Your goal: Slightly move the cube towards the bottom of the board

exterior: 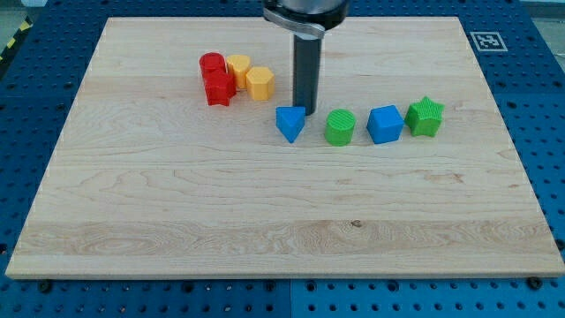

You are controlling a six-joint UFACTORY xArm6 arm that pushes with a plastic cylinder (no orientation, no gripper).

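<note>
The blue cube (385, 124) sits on the wooden board (265, 221) right of centre, between a green cylinder (339, 127) on its left and a green star block (425, 117) on its right. My tip (305, 109) stands left of the cube, just above and right of a blue triangular block (290, 123), close to it. The green cylinder lies between my tip and the cube.
A cluster at the view's upper left holds a red cylinder (211, 64), a red star-like block (219, 87), a yellow block (238, 68) and a yellow hexagonal block (259, 83). A marker tag (486, 40) lies off the board's top right corner.
</note>
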